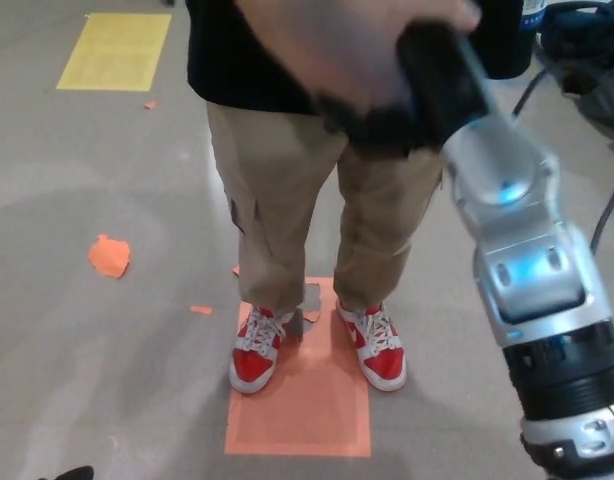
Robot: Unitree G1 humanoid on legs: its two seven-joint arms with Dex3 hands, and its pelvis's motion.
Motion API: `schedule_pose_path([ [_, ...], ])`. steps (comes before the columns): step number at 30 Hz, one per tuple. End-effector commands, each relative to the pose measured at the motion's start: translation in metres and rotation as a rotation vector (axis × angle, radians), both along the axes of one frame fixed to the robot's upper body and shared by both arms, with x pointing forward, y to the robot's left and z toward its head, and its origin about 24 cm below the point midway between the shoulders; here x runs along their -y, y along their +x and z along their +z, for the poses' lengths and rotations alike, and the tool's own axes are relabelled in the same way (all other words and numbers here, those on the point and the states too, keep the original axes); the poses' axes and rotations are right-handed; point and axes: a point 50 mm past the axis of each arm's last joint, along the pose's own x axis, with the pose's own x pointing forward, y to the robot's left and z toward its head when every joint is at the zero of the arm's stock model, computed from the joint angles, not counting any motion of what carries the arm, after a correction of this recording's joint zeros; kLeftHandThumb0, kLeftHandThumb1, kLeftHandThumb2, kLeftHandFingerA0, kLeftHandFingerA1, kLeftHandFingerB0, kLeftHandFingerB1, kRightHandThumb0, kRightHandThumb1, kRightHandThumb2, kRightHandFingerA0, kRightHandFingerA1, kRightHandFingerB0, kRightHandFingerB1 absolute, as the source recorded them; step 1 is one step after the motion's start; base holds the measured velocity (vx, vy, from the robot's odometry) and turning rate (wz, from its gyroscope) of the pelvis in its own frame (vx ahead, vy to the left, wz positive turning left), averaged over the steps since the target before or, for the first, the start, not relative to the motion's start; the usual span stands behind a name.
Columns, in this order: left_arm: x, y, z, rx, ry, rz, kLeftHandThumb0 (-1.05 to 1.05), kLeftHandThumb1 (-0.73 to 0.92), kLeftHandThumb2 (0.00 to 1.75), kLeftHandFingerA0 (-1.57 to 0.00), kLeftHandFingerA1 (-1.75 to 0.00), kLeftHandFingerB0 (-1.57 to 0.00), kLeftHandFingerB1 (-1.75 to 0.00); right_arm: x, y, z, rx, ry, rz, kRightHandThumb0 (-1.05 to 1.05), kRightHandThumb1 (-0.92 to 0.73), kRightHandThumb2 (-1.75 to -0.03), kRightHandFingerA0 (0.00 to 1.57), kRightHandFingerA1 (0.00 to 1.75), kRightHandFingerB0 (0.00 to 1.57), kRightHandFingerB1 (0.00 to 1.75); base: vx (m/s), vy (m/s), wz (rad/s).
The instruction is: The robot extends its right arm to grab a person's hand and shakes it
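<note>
1. Right arm [532,270] comes in from the lower right corner and slants up and left across the frame; silver forearm and black wrist section, fully stretched out.
2. Right hand [427,95] is black, at the top centre, motion-blurred, sitting high above the orange floor patch [299,400].
3. Person's hand [347,45] is wrapped over the right hand from above and from the left; the two are in contact, clasped.
4. Robot fingers [362,115] look clenched around the person's hand, poking out beneath the palm; blur hides the exact finger placement.
5. The clasp sits in front of the person's waist, where the black shirt [232,60] meets the tan trousers [287,200], directly above the orange floor patch.
6. Person stands on the orange floor patch in red-and-white sneakers [255,358], feet apart, toes towards the camera.
7. Black cable [609,215] curves beside the arm, up and right of the orange floor patch.
8. Yellow floor patch [112,50] lies far up and left of the orange one; a small orange scrap [109,256] lies left of it.
9. Left hand: only a black fingertip shows at the bottom edge, far left.
</note>
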Motion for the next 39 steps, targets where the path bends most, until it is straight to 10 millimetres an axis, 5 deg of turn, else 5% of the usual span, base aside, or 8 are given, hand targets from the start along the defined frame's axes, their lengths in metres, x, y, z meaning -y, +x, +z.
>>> schedule_pose_path([
  [1,-0.005,-0.001,0.004,0.008,0.033,-0.015,-0.30,0.69,1.18,0.00,-0.48,0.00,-0.48,0.004,0.010,-0.068,-0.159,-0.140,-0.032,-0.12,-0.70,-0.71,1.16,0.70,0.85,0.66,0.00,0.000,0.00],
  [11,-0.005,-0.003,0.003,0.001,0.035,-0.011,-0.31,0.68,1.18,0.00,-0.48,0.00,-0.48,0.005,0.010,-0.070,-0.112,-0.143,-0.014,-0.14,-0.73,-0.66,1.14,0.68,0.77,0.56,0.00,0.000,0.00],
  [14,-0.004,-0.004,0.003,0.002,0.028,-0.017,-0.30,0.69,1.18,0.00,-0.48,0.00,-0.48,0.011,0.005,-0.070,-0.113,-0.138,0.025,-0.57,-0.65,-0.63,0.26,0.38,0.07,0.18,0.00,0.000,0.00],
  [16,-0.004,-0.004,0.003,0.002,0.036,-0.014,-0.30,0.68,1.18,0.00,-0.47,0.00,-0.48,0.018,0.002,-0.073,-0.133,-0.142,0.040,-0.73,-0.49,-0.86,0.01,0.29,0.00,0.11,0.00,0.000,0.00],
  [19,-0.005,-0.003,0.003,0.006,0.044,-0.021,-0.31,0.67,1.17,0.00,-0.47,0.00,-0.47,0.030,-0.002,-0.077,-0.145,-0.193,0.022,-0.78,-0.65,-0.61,0.00,0.01,0.00,0.00,0.00,0.000,0.00],
  [28,-0.007,0.000,0.004,-0.005,0.076,-0.046,-0.31,0.67,1.17,0.00,-0.47,0.00,-0.47,0.111,-0.046,-0.127,-0.195,-0.285,-0.080,-0.78,-0.76,-0.63,0.00,0.00,0.00,0.00,0.00,0.000,0.00],
  [30,-0.006,0.001,0.003,-0.007,0.077,-0.042,-0.30,0.67,1.17,0.00,-0.47,0.00,-0.47,0.127,-0.059,-0.147,-0.273,-0.319,-0.108,-0.96,-0.72,-1.02,0.00,0.05,0.00,0.00,0.00,0.000,0.00],
  [39,-0.006,0.001,0.001,-0.011,0.064,-0.035,-0.30,0.68,1.18,0.00,-0.48,0.00,-0.48,0.158,-0.137,-0.233,-0.582,-0.206,-0.118,-0.91,-0.74,-1.01,0.00,0.07,0.00,0.02,0.00,0.000,0.00],
])
